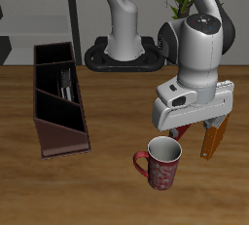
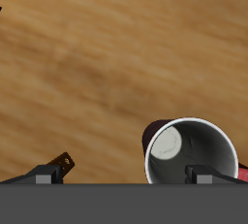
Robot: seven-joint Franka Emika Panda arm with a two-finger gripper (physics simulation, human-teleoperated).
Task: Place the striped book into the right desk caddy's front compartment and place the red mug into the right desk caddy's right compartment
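One mug is what matters at the moment: the red mug [image 1: 161,163] stands upright on the worktop [image 1: 58,195] near its front edge, mouth up, its handle sticking out on the side towards the desk caddy [image 1: 59,98]. The gripper [image 1: 192,139] hangs just behind and above it, fingers spread and holding nothing, with something orange-brown showing on its side away from the mug. From the wrist view the mug's pale inside [image 2: 191,150] sits close under the gripper, off towards one finger rather than centred, so I'd judge the arm is lining up to pinch the rim wall and needs a small sideways correction before it drops.

Well apart from all this, the caddy lies lengthwise farther back. A thin striped object stands in one of its middle sections, which looks like the striped book [image 1: 66,85], though it is too small to be sure. If so, the book's half is done, and the mug's trip to the right compartment [image 1: 54,55] remains.
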